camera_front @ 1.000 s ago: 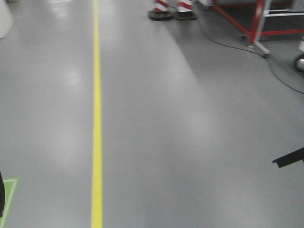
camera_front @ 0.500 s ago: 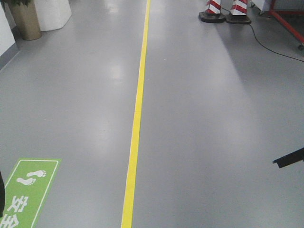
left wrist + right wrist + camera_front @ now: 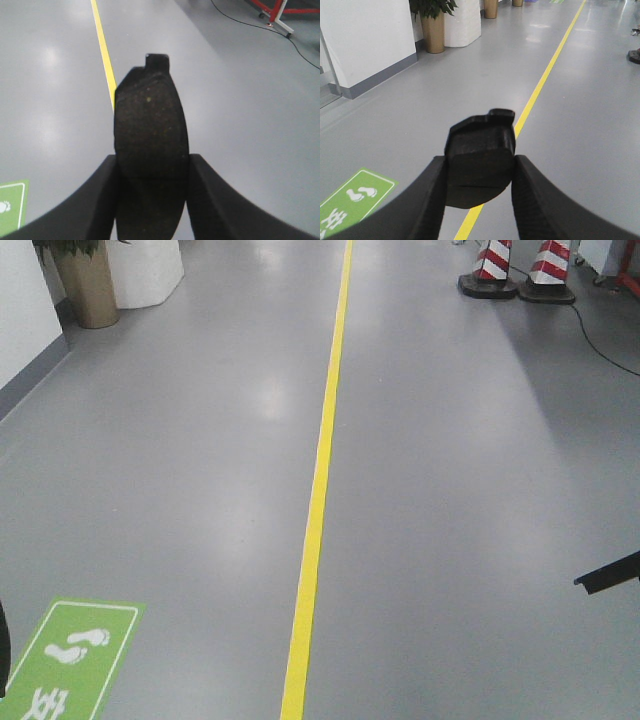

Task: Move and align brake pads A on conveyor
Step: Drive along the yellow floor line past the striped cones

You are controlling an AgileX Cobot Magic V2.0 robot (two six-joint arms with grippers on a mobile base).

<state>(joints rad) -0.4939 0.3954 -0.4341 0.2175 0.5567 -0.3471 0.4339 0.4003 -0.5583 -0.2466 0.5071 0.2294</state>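
Grey floor [image 3: 450, 490], no conveyor visible: left gripper [image 3: 152, 162] clamps a brake pad [image 3: 150, 120], right gripper [image 3: 479, 162] a second brake pad [image 3: 480, 145]. Transport step, seemingly; next, reach the conveyor.

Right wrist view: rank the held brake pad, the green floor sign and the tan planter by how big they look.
1. brake pad, though nearness to the camera inflates it
2. green floor sign, partly cut off
3. tan planter

The right gripper [image 3: 479, 172] clamps a dark brake pad [image 3: 480, 155] above the grey floor [image 3: 590, 125], with a yellow line [image 3: 547, 75] running toward 1 o'clock and a green footprint sign [image 3: 355, 197] at 8 o'clock.
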